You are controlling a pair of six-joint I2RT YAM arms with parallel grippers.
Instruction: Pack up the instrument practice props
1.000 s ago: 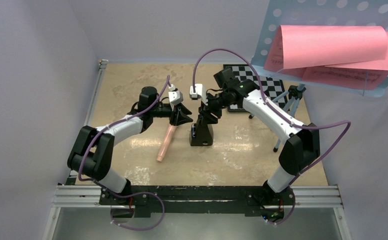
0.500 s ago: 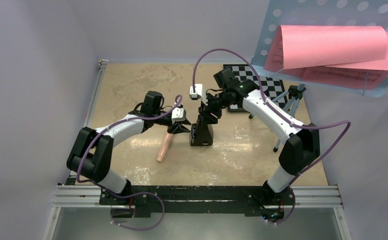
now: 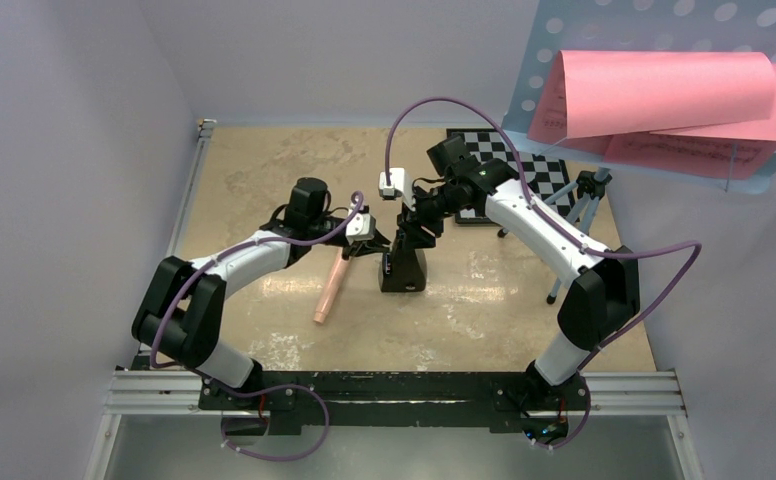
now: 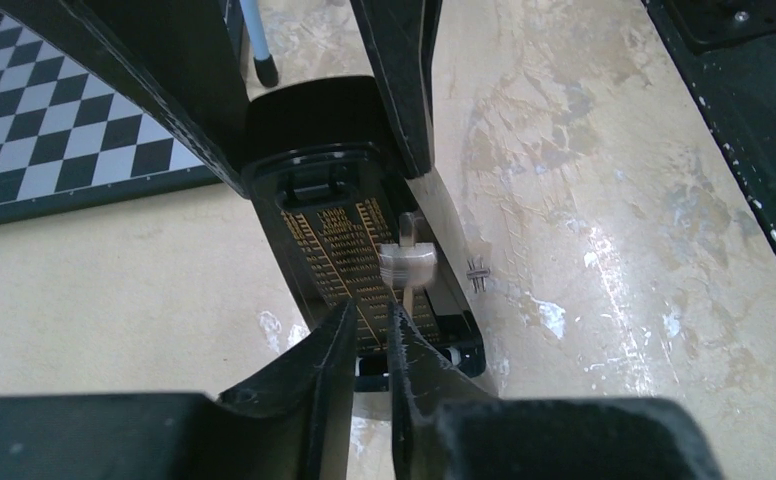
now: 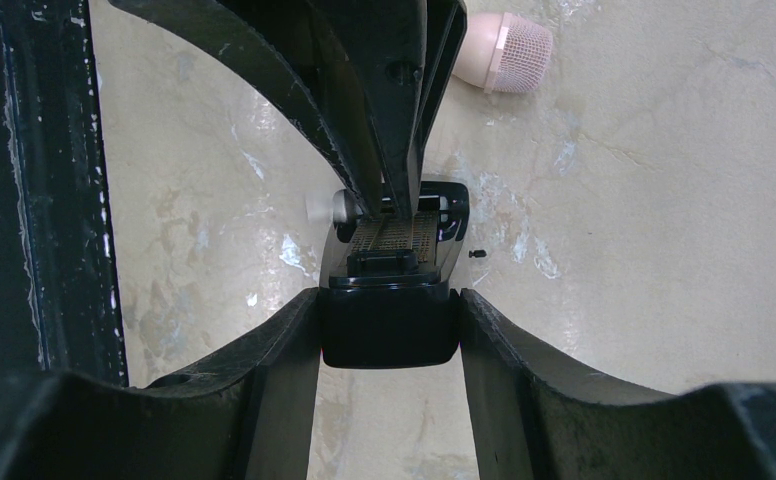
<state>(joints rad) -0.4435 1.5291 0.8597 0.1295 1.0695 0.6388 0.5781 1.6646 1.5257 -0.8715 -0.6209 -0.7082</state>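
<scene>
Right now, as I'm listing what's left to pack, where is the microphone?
In the top view the microphone lies flat on the table, left of centre, just left of the metronome that the right hand grips.

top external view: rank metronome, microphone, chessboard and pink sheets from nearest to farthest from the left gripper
From the left gripper:
1. metronome, right at its fingertips
2. microphone, just near-left of it
3. chessboard, back right
4. pink sheets, raised at top right
</scene>
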